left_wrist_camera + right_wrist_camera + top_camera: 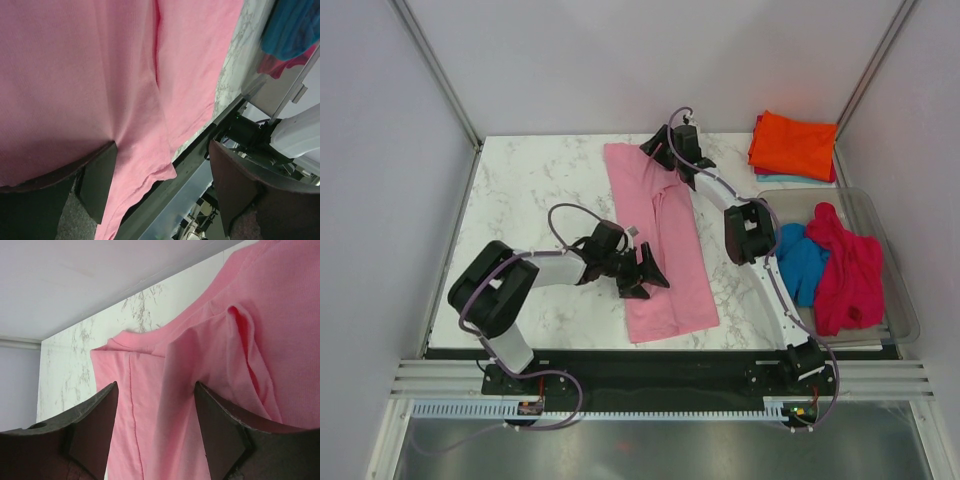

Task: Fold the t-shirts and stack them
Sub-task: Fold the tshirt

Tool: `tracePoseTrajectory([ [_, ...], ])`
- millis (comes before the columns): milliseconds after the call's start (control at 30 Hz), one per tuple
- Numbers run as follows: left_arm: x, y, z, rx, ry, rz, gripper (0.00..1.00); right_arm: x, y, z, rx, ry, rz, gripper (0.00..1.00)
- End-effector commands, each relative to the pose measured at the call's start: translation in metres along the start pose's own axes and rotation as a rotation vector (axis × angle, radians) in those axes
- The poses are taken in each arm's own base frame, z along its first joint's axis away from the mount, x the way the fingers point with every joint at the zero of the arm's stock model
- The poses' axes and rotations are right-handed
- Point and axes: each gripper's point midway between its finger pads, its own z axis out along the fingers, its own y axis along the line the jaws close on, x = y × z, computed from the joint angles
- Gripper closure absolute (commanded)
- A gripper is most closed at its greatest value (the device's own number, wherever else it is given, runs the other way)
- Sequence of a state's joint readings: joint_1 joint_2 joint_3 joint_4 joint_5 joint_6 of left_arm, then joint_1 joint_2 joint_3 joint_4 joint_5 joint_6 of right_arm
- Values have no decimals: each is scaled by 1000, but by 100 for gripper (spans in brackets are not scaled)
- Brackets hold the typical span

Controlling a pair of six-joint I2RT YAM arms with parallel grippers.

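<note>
White panel walls box in my marble worktop (530,180). The light pink t-shirt (665,260) lies along its middle, folded into a long strip. The left end effector (162,150) sits over the near left edge and the right end effector (156,390) over the far end, both with fingers apart and holding nothing. My worry is that pinching only one layer would drag the fold open across that smooth-looking surface.

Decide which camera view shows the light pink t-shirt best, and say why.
The top external view shows almost all of the light pink t-shirt, folded lengthwise. The left wrist view shows only cloth by one edge; the right wrist view only a sleeve fold near one end.
</note>
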State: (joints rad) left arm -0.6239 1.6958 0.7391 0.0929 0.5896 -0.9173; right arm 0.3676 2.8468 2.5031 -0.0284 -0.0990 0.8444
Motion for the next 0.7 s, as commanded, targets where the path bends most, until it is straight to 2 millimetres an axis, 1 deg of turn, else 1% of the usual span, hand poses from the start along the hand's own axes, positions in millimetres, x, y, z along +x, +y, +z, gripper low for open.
tracePoseTrajectory([
  [0, 22, 31, -1, -161, 48, -97, 17, 52, -77, 4, 184, 108, 36, 29],
  [100, 26, 36, -15, -205, 11, -59, 17, 45, -90, -1, 238, 85, 52, 30],
  [133, 31, 41, -20, -228, 13, -51, 17, 44, -92, -3, 250, 81, 52, 31],
  [167, 30, 37, -28, -226, -10, -30, 17, 45, -95, -7, 267, 84, 55, 32],
  [233, 27, 45, -40, -293, -44, 8, 17, 44, -99, -11, 292, 73, 48, 33],
  [300, 20, 39, -51, -312, -90, 49, 17, 41, -100, -21, 341, 53, 35, 34],
  [333, 15, 34, -56, -310, -107, 77, 17, 32, -89, -25, 333, 32, 25, 34],
  [367, 17, 31, -65, -320, -112, 90, 17, 36, -92, -29, 350, 37, 18, 33],
  [400, 14, 29, -70, -329, -135, 102, 17, 32, -87, -31, 354, 19, 2, 33],
  [433, 12, 23, -75, -326, -149, 121, 17, 25, -83, -38, 381, 10, -17, 33],
  [467, 14, 21, -83, -331, -157, 124, 17, 20, -80, -42, 393, -2, -30, 31],
  [500, 11, 13, -94, -315, -199, 145, 17, 17, -75, -44, 387, -6, -43, 30],
  [533, 11, 8, -100, -304, -217, 156, 17, 7, -63, -48, 368, -21, -45, 30],
  [567, 13, 7, -107, -308, -230, 160, 16, 3, -58, -51, 358, -19, -47, 28],
  [600, 14, -1, -117, -278, -263, 179, 16, -1, -50, -54, 342, -18, -53, 27],
  [633, 17, 2, -120, -279, -266, 180, 16, -12, -28, -62, 299, -22, -59, 27],
  [667, 21, 3, -123, -279, -266, 180, 16, -13, -22, -68, 288, -14, -75, 26],
])
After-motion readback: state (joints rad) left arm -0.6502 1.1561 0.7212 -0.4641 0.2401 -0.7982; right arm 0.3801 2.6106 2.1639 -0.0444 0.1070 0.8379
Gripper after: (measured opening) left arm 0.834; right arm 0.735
